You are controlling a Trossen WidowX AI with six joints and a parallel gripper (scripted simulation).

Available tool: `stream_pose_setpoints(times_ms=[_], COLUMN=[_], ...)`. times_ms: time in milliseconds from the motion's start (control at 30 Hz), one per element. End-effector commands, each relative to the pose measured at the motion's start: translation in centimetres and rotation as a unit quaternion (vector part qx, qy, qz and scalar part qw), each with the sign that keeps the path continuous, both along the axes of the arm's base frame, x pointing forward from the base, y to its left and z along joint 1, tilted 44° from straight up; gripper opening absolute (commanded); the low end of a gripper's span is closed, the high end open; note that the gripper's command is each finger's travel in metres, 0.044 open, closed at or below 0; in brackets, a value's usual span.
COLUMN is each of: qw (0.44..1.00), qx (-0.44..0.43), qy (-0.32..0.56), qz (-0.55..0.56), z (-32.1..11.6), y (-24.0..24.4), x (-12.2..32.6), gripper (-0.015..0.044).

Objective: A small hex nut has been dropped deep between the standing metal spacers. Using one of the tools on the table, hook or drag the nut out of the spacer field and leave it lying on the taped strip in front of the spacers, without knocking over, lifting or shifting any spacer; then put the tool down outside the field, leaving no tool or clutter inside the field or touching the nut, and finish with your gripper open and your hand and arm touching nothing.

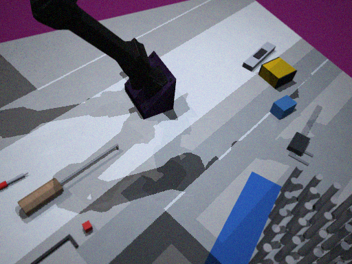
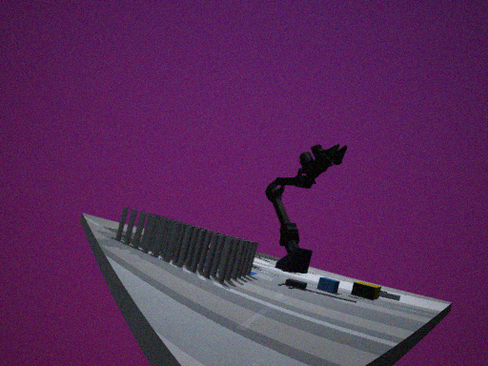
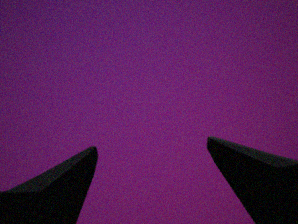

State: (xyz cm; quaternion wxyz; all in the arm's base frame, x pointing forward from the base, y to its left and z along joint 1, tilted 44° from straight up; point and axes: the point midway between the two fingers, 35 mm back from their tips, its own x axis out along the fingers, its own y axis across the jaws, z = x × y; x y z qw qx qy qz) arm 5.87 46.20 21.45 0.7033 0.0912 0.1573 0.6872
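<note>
My gripper (image 2: pixel 342 147) (image 3: pixel 153 146) is open and empty, raised high above the table, far from spacers and tools; it is outside the top view. The metal spacers (image 1: pixel 328 194) (image 2: pixel 178 243) stand upright in a dense field. The blue taped strip (image 1: pixel 247 213) (image 2: pixel 254 274) lies beside them; no nut shows on its visible part. The hex nut is not visible in any view. A wooden-handled hook tool (image 1: pixel 41 196) lies on the table in the top view. A black L-shaped key (image 1: pixel 51 249) and a red-handled tool (image 1: pixel 3 185) lie near it, partly cut off.
A dark-headed pronged tool (image 1: pixel 298 144) (image 2: pixel 295 284) lies near the spacers' corner. Beyond it are a blue block (image 1: pixel 283 106) (image 2: pixel 328 285), a yellow block (image 1: pixel 278 71) (image 2: pixel 366 290) and a grey bar (image 1: pixel 250 64). A small red cube (image 1: pixel 87 226) lies near the L-shaped key.
</note>
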Motion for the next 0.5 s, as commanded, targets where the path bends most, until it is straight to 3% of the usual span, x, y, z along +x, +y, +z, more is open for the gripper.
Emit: stream_pose_setpoints(times_ms=[0, 467], qw=[0.996, 0.910], qx=[-0.032, -0.191], qy=[-0.029, -0.096], qz=[-0.081, -0.356], z=[-1.7, -7.8], y=[-1.9, -16.6], x=[6.1, 24.7], gripper=[0.0440, 0.0440])
